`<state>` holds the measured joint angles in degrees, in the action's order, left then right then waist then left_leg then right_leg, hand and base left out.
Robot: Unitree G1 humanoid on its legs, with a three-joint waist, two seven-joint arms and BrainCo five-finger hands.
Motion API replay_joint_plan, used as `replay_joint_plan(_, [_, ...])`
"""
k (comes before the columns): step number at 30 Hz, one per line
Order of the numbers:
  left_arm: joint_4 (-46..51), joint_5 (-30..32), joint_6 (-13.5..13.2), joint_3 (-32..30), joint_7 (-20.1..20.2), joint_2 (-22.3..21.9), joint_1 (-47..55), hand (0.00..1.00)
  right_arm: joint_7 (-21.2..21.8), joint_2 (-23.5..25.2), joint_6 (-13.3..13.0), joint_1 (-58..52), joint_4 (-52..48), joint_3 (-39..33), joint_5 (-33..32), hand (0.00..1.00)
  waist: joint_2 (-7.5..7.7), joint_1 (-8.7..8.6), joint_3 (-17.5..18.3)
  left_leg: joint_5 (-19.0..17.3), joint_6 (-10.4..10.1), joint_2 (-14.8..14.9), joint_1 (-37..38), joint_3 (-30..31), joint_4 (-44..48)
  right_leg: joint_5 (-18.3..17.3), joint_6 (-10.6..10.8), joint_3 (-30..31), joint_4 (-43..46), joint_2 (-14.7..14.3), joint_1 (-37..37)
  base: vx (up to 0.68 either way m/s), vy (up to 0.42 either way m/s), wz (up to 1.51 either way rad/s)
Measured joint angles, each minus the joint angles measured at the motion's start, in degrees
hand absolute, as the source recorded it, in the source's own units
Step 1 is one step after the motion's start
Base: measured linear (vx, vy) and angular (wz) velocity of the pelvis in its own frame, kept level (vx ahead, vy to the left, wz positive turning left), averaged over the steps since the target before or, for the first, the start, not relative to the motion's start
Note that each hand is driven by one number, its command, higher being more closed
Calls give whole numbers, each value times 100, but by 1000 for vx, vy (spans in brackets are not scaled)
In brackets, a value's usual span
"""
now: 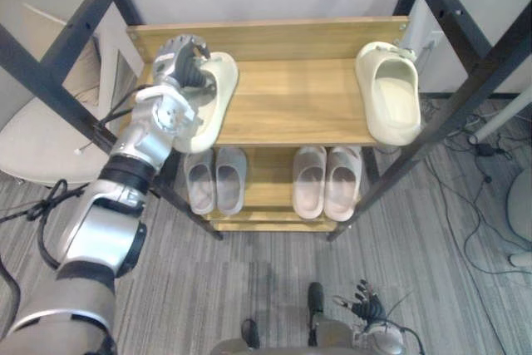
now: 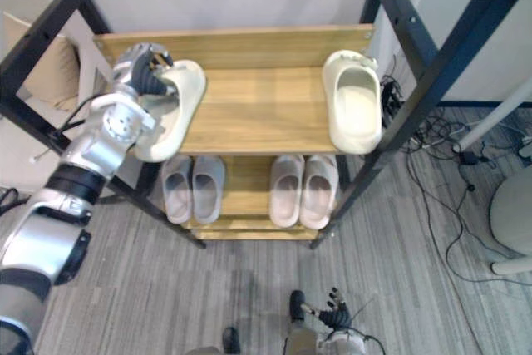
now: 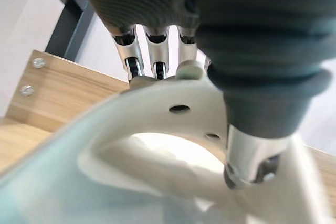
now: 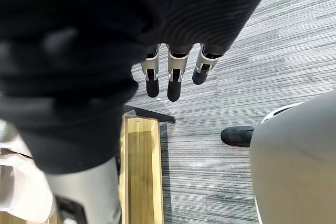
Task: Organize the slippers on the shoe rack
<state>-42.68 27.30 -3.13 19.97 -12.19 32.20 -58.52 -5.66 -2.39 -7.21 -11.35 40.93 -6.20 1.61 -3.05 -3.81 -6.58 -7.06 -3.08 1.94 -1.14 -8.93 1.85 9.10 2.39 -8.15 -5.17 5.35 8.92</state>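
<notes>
A cream slipper (image 1: 214, 106) lies at the left end of the top wooden shelf (image 1: 291, 97), its heel hanging over the front edge. My left hand (image 1: 179, 62) is closing on its toe strap; in the left wrist view the fingers (image 3: 157, 61) curl over the perforated strap (image 3: 178, 111) and the thumb presses from the other side. The matching cream slipper (image 1: 389, 93) lies at the shelf's right end, toe toward the wall. My right hand (image 1: 366, 301) hangs low near the floor, its fingers (image 4: 176, 77) straight and empty.
On the lower shelf sit a grey pair (image 1: 214, 179) and a pink pair (image 1: 326, 180) side by side. Black metal posts (image 1: 465, 81) frame the rack on both sides. Cables (image 1: 482, 172) trail over the carpet at the right. A beige cushion (image 1: 41, 143) lies left.
</notes>
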Motion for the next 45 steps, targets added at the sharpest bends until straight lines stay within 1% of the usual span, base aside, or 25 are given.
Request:
replay_joint_plan(6, [30, -50, -4, -19, -5, 3, 17, 100, -1, 2, -1, 2, 3, -10, 1, 0, 0, -9, 0, 0, 1, -17, 16, -7, 23, 44, -15, 8, -4, -10, -10, -8, -2, -1])
replay_joint_plan(9, [72, -77, -7, -199, -14, 3, 135, 100, -3, 2, -2, 18, 6, -11, 1, 0, -2, -51, -1, 0, 3, -24, 39, -5, 27, 53, -5, -4, -33, -6, -30, -24, -2, 0])
replay_joint_plan(16, [452, -169, -8, -320, -136, 5, 476, 100, -4, 1, 0, 58, 49, -11, 1, 0, -10, -96, -6, 2, 6, -32, 96, 29, 13, 50, -2, -46, -43, -10, -90, 0, 0, 0])
replay_joint_plan(18, [637, -265, -16, -316, -152, -1, 556, 100, -4, 1, 1, 77, 59, -11, 1, 0, -11, -130, -6, 3, 6, -45, 98, 34, 7, 49, 0, -54, -43, -6, -92, 0, 0, 0])
replay_joint_plan(23, [768, -280, -36, -283, -168, -18, 562, 100, -4, 3, 5, 181, 158, -10, 0, 0, -14, -259, -7, 4, 8, -58, 105, 50, 3, 49, 0, -70, -42, -2, -100, 0, 0, 0])
replay_joint_plan(29, [902, -280, -40, -90, -266, -311, 545, 100, -5, -2, 3, 190, 171, -6, -8, 0, -20, -280, -3, 11, 21, -57, 95, 68, 19, 54, 5, -45, -42, 33, -105, 0, 0, 1])
replay_joint_plan(31, [900, -280, -35, 15, -275, -487, 442, 100, -7, -5, 2, 189, 173, -8, -47, 0, -20, -287, -3, 17, 33, -83, 78, 61, 28, 70, 25, -8, -42, 60, -91, 0, 0, 0])
replay_joint_plan(34, [884, -280, -33, 71, -293, -638, 242, 100, -17, -3, -2, 197, 157, -14, -64, 0, -19, -317, -1, 26, 59, -135, -9, -3, 39, 112, 58, 96, -42, 99, 22, -9, 9, -7])
replay_joint_plan(39, [681, -280, 4, 83, -392, -731, -6, 100, -66, 7, -3, 200, 132, -35, -176, 0, -19, -380, 0, 26, 65, -163, -61, -161, 41, 172, 76, 259, -13, 104, 152, -1, 14, -17])
replay_joint_plan(41, [563, -281, 32, 83, -408, -883, -121, 100, -99, 13, -4, 196, 114, -36, -176, 0, -18, -412, 0, 24, 68, -163, -65, -167, 41, 176, 73, 267, -8, 101, 159, 14, 2, -6])
replay_joint_plan(45, [488, -282, 85, 82, -543, -956, -184, 100, -125, 15, -3, 168, 48, -45, -178, 0, -18, -416, 0, 0, 98, -163, -98, -358, 39, 225, 69, 451, -7, 89, 288, 4, 2, -22])
